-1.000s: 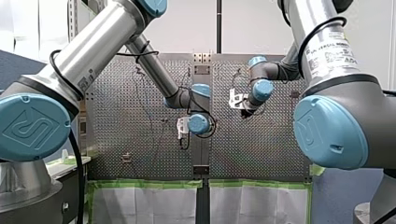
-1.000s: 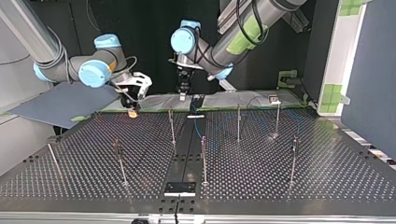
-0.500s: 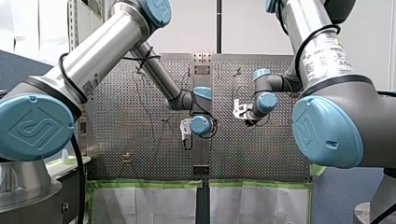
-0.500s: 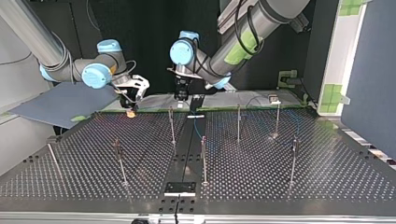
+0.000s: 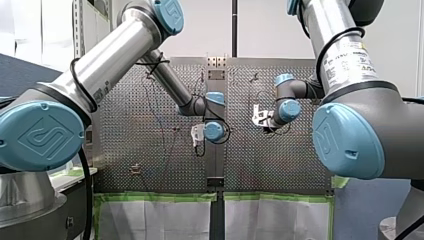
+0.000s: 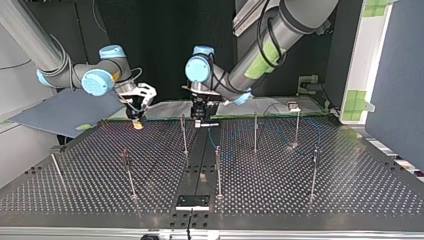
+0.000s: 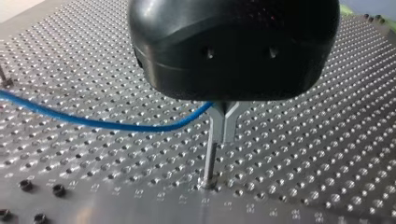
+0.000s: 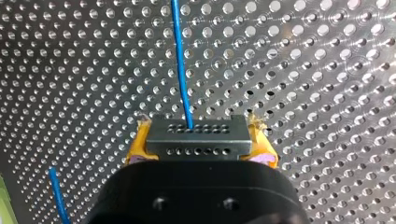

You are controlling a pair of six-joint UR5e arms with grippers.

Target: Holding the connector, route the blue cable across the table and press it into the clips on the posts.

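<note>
My right gripper (image 8: pixel 198 136) is shut on the grey connector (image 8: pixel 198 140), gripped between its yellow pads (image 8: pixel 137 142). The blue cable (image 8: pixel 180 56) leaves the connector across the perforated table. In the top view this gripper (image 6: pixel 136 120) hangs low at the table's far left. My left gripper (image 6: pixel 199 116) is near the centre strip, close above a post. The blue cable (image 7: pixel 93 122) rises under its black body just at the top of its grey fingers. Its fingers show below the body, closed together.
Several thin clip posts (image 6: pixel 218 170) stand about the perforated table (image 6: pixel 325 200). A black centre strip with a plate (image 6: pixel 192 201) runs down the middle. A grey board (image 6: pixel 65 110) leans at the top view's left. Green-taped mats (image 5: pixel 160 217) border the table.
In the top view my left gripper has come down and slightly right, towards the table by the centre strip. My right gripper has shifted a little to that view's left and lower.
</note>
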